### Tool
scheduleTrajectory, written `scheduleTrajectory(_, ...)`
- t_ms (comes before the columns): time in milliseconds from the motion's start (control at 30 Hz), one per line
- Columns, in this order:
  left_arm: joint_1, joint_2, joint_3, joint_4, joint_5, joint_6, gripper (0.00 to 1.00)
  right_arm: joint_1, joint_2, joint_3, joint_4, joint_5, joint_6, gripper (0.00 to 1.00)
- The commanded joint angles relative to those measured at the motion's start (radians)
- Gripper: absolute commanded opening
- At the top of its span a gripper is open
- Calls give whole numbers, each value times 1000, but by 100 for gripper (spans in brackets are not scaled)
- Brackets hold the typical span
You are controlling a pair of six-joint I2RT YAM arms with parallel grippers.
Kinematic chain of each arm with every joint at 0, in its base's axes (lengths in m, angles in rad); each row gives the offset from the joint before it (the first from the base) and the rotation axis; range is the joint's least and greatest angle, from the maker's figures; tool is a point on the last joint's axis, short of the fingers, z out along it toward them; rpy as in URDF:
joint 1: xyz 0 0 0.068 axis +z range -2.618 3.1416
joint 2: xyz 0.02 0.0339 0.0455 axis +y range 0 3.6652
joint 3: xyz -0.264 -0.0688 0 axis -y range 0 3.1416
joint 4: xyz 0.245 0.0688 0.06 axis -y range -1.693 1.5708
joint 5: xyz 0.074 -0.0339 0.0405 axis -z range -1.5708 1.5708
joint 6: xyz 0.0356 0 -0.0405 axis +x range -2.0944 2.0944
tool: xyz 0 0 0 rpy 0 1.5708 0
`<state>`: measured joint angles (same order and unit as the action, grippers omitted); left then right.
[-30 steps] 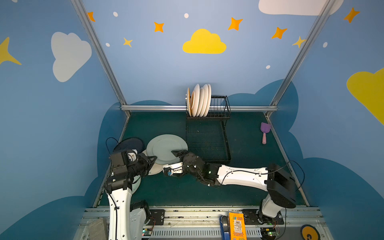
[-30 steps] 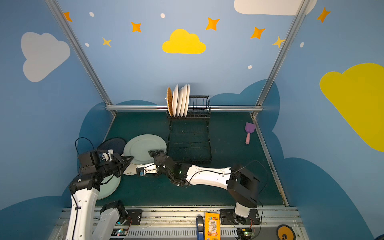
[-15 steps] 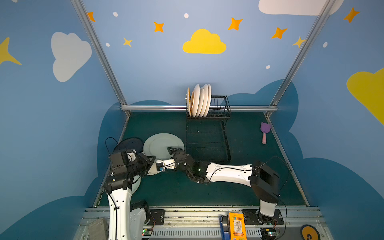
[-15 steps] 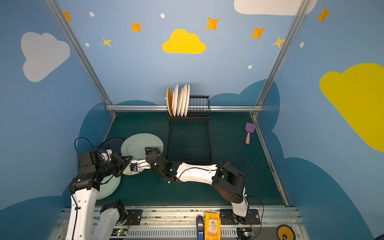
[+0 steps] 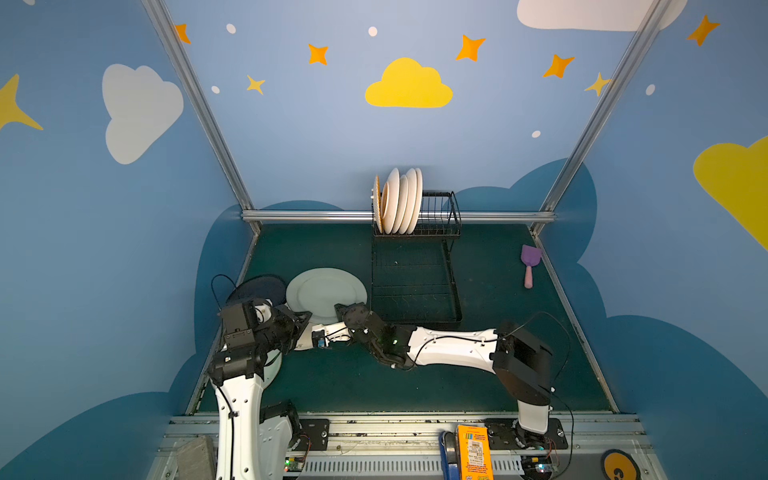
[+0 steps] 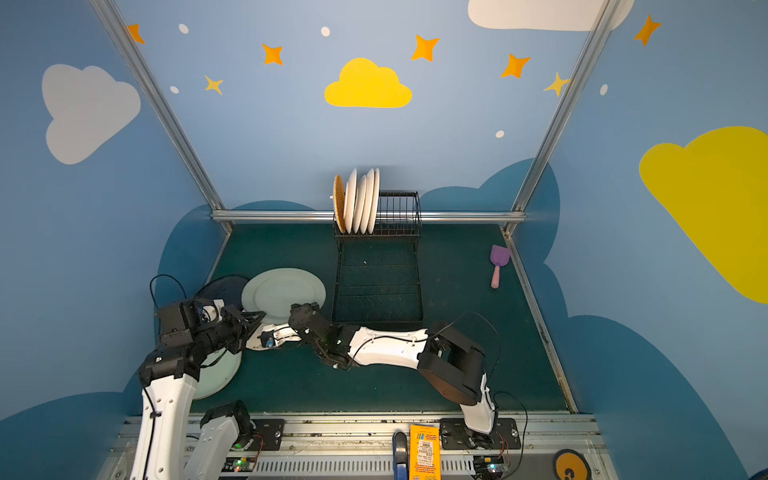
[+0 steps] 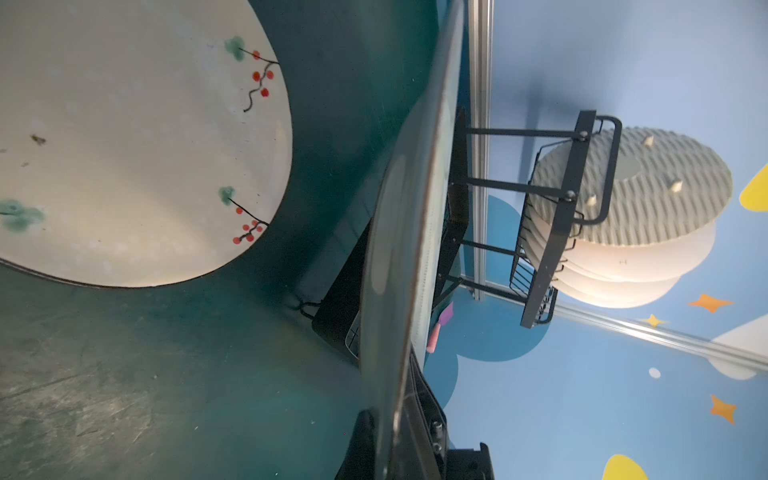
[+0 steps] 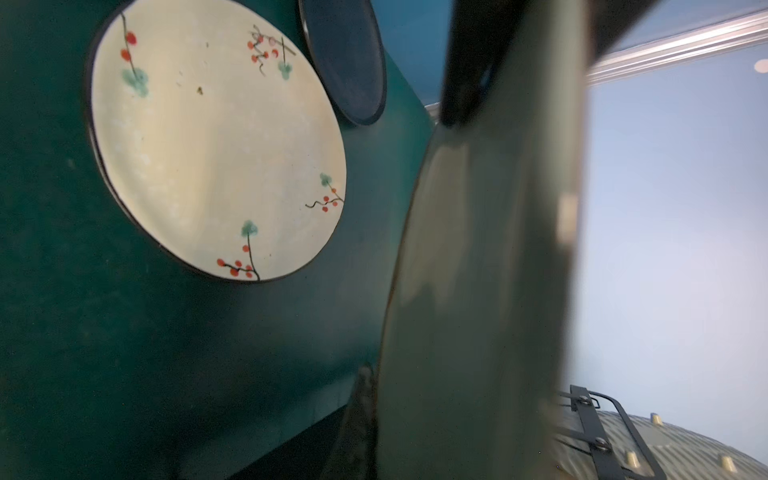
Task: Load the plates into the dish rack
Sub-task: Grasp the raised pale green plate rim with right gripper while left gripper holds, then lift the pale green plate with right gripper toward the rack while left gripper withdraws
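A grey-green plate hangs tilted just above the green table, left of the dish rack. My left gripper is shut on its near rim. My right gripper grips the same rim close beside it; one finger presses the plate's underside. The plate shows edge-on in both wrist views. Several pale plates stand upright in the rack's raised basket. On the table lie a cream plate with red berries and a navy plate.
The rack's flat tray base lies right of the held plate. A purple scoop rests by the right wall. A pale plate sits partly under my left arm. A metal rail runs along the back.
My right arm has slid left to the plate's near rim and its jaws have closed on it. The plate has shifted slightly left. My left gripper has kept its hold.
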<state>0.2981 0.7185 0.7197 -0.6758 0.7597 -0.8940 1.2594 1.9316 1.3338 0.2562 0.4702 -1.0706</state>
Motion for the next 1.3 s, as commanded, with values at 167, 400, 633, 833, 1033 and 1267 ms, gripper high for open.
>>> scheduleTrajectory(167,-8,-9,28,81,87,27,10,-10,34,101,23,52,40,0)
scheduleTrajectory(400,-5,-19,92,79,72,29,63,-32,38,178,-71,58,117,0)
scheduleTrajectory(633,2,11,286,164,40,-25,99,-63,58,311,-240,61,237,0)
scheduleTrajectory(833,3,10,393,159,4,11,100,-88,68,468,-396,89,360,0)
scheduleTrajectory(1033,0,-71,420,66,-26,238,100,-115,13,599,-569,7,533,0)
scheduleTrajectory(1267,-16,-144,331,134,92,395,100,-139,-65,693,-649,-132,699,0)
